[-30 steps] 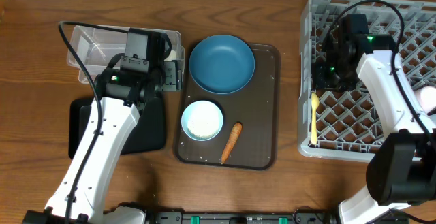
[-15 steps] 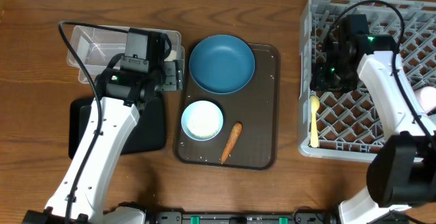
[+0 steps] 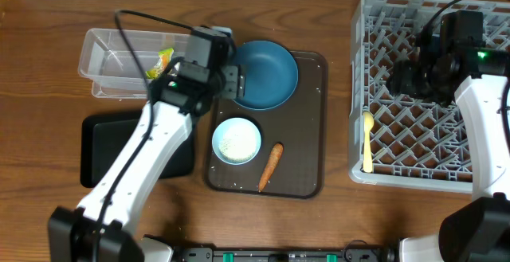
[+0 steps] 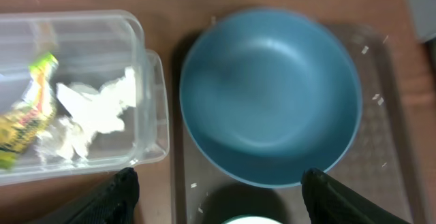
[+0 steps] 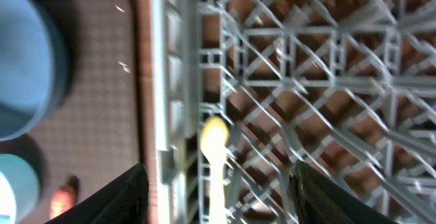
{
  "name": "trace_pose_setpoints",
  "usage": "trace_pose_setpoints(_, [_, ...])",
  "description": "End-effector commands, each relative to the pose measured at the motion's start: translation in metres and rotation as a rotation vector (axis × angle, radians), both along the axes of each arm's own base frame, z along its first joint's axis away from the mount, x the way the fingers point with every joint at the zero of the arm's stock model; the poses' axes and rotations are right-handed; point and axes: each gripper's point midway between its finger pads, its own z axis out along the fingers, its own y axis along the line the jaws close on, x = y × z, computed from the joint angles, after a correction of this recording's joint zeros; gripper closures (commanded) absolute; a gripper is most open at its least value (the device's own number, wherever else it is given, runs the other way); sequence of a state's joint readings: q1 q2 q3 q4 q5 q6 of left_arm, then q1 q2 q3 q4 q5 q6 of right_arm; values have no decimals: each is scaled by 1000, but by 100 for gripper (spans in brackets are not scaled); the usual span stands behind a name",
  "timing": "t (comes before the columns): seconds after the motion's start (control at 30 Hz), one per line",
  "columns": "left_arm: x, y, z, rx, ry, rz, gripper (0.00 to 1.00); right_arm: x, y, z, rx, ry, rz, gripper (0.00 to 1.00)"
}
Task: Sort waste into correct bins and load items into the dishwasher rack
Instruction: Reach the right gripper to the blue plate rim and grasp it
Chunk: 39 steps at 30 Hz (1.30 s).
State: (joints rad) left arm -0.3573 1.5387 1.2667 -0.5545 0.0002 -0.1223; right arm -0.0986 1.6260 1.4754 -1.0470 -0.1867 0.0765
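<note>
1. While the left arm reaches forward across the table, its wrist bends down so the left gripper (image 4: 221, 198) hangs over the near rim of the dark-blue plate (image 4: 269, 94).
2. Its fingers stand wide apart, holding nothing. The clear tub (image 3: 119, 63) lies just to this gripper's left, with the yellow-green wrapper (image 4: 24, 108) and white tissue (image 4: 95, 105) inside. The white bowl (image 3: 236, 141) and carrot (image 3: 271, 166) sit nearer the robot on the brown serving tray (image 3: 307, 166).
3. The right arm stretches up over the grey rack (image 3: 430, 134), wrist pointing downward.
4. The right gripper (image 5: 218, 195) is spread wide and empty. The pale yellow spoon (image 5: 214, 156) lies below it in the rack's lattice, against the left wall, untouched.
5. A second ago the left gripper hovered over the tub's right end, by the black tray (image 3: 100, 146); it has since swung right to the plate, uncovering the wrapper. The right gripper has drawn back from the rack's left edge and widened; the spoon has stayed put.
</note>
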Motion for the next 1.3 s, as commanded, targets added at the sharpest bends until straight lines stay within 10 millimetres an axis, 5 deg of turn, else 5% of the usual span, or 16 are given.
trace_pose_setpoints(0.0, [-2, 7, -2, 27, 14, 2, 21, 13, 26, 16, 91, -84, 96, 34])
trace_pose_setpoints(0.17, [-18, 25, 3, 41, 55, 33, 21, 43, 63, 35, 100, -243, 198, 28])
trace_pose_setpoints(0.33, [-37, 60, 13, 44, 94, 136, 21, 65, 120, 37, 105, -336, 317, 27])
trace_pose_setpoints(0.43, [-44, 86, 19, 35, 104, 233, 21, 74, 151, 21, 97, -345, 373, 28])
trace_pose_setpoints(0.67, [-55, 122, 19, 22, 142, 351, 21, 94, 188, -52, 3, -260, 293, 35])
trace_pose_setpoints(1.0, [-56, 123, 19, 24, 148, 353, 20, 84, 215, -151, 16, -70, 237, 53])
trace_pose_setpoints(1.13, [-56, 123, 19, 24, 148, 353, 20, 81, 210, -162, 1, -40, 213, 71])
trace_pose_setpoints(1.27, [-56, 123, 19, 24, 148, 353, 20, 91, 199, -149, -26, -82, 181, 81])
